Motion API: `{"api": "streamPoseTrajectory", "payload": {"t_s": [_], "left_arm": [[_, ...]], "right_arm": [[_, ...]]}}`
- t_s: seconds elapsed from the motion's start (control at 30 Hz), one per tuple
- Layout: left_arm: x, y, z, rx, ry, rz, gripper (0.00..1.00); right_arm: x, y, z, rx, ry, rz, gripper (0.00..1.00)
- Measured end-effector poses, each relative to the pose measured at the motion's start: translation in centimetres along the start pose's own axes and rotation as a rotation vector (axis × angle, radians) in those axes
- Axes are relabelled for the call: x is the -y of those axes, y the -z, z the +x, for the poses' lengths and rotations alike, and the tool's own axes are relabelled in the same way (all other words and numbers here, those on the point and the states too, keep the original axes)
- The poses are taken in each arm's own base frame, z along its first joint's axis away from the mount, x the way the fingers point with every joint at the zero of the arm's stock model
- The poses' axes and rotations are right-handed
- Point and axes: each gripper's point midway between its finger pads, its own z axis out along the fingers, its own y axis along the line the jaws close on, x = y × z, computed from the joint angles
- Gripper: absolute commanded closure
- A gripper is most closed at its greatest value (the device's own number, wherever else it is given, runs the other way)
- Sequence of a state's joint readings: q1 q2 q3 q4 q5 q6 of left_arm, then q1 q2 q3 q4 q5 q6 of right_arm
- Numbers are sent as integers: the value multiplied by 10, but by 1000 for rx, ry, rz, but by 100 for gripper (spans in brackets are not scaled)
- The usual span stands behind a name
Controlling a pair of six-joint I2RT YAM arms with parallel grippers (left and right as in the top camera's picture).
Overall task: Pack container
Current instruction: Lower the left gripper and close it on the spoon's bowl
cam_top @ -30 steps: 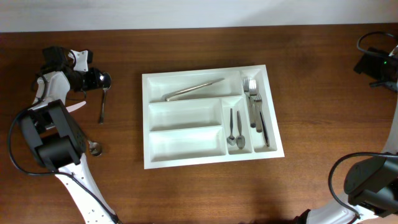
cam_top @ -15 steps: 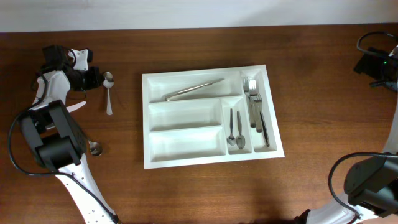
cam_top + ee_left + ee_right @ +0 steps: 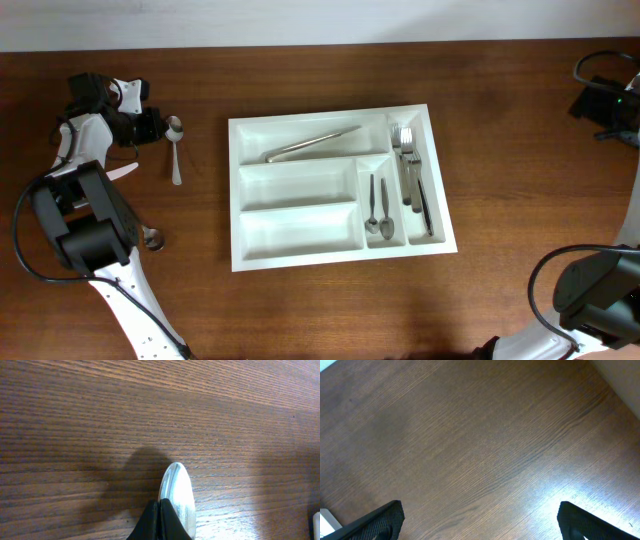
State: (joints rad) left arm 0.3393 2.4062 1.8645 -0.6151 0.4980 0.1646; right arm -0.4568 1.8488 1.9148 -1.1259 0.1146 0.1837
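Note:
The container point(image 3: 300, 228), a large white cutlery tray, lies mid-table in the overhead view. Its top compartment holds a long metal utensil point(image 3: 313, 144). One narrow compartment holds two spoons point(image 3: 377, 205), the other holds forks point(image 3: 410, 175). The two lower wide compartments are bare. A loose spoon point(image 3: 175, 150) lies on the wood left of the tray. My left gripper point(image 3: 148, 126) is shut, its tips at the left edge of the spoon's bowl point(image 3: 177, 492), with the bowl's rim between the fingers point(image 3: 160, 520). My right gripper point(image 3: 603, 100) is open and empty over bare wood point(image 3: 480, 525) at the far right.
A knife blade point(image 3: 120, 172) pokes out beside the left arm's base. Another spoon bowl point(image 3: 152, 238) shows lower down by that base. The wooden table point(image 3: 520, 180) ends at a pale wall along the back.
A second ago my left gripper was over the spoon's top. It has since shut, and the spoon now lies slightly further right. Nothing has moved in the last half second.

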Motion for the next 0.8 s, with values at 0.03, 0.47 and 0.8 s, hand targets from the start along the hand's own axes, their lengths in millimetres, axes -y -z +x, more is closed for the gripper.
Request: {"api": "streamPoseTrajectory", "payload": {"t_s": [0.03,0.47,0.8], "left_arm": [[0,0,1,-2,2,2,98],[6,1,5,-20,26,31,98],[9,33,-9,4,-13,-45,98]], "right_arm": [[0,0,0,0,0,0,1],[0,0,0,0,0,0,1],[0,0,0,0,0,0,1]]}}
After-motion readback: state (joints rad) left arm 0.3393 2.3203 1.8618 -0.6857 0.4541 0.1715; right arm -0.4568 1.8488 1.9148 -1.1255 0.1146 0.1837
